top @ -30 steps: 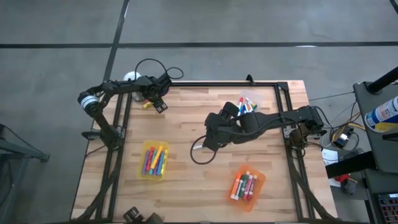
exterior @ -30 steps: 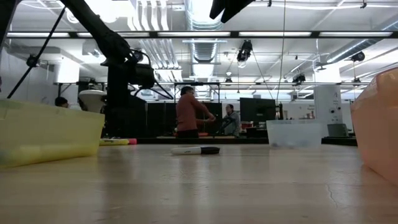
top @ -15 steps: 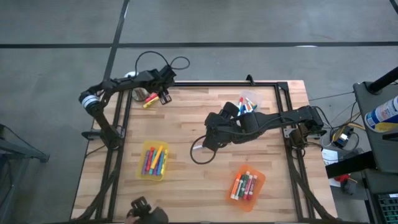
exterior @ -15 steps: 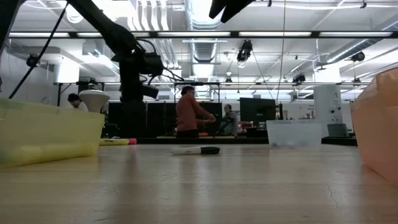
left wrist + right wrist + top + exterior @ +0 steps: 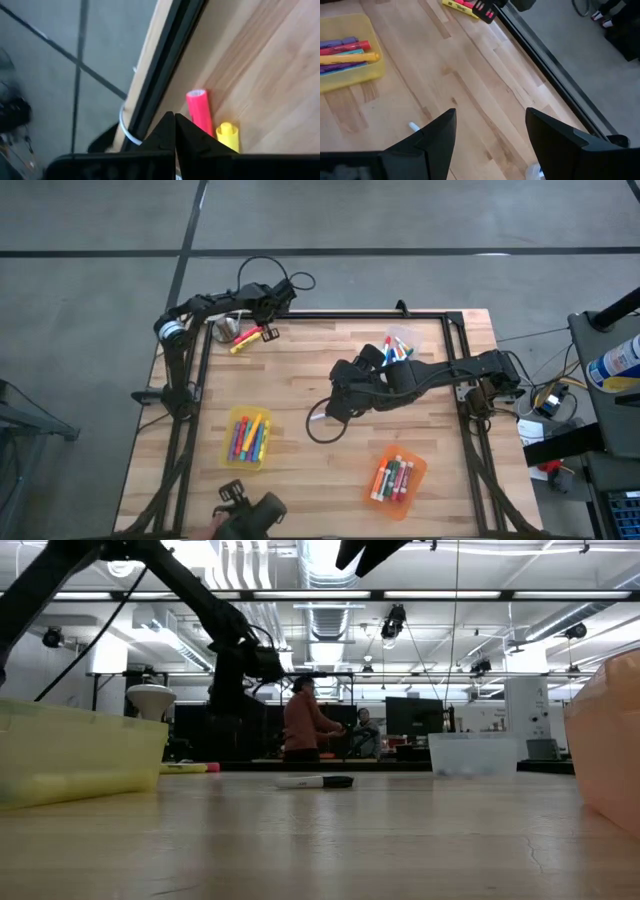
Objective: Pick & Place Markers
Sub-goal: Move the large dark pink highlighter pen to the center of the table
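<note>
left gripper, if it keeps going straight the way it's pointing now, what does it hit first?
Likely the red marker and the yellow marker lying side by side just past the left gripper, near the table's edge rail. Depth is unclear, so it may pass above them.

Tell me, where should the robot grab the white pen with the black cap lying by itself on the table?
Probably the middle of the barrel, coming straight down from above. The white marker with the black cap lies flat and alone on the wooden table, so its top and long sides are free. Put the fingers one on each long side.
</note>
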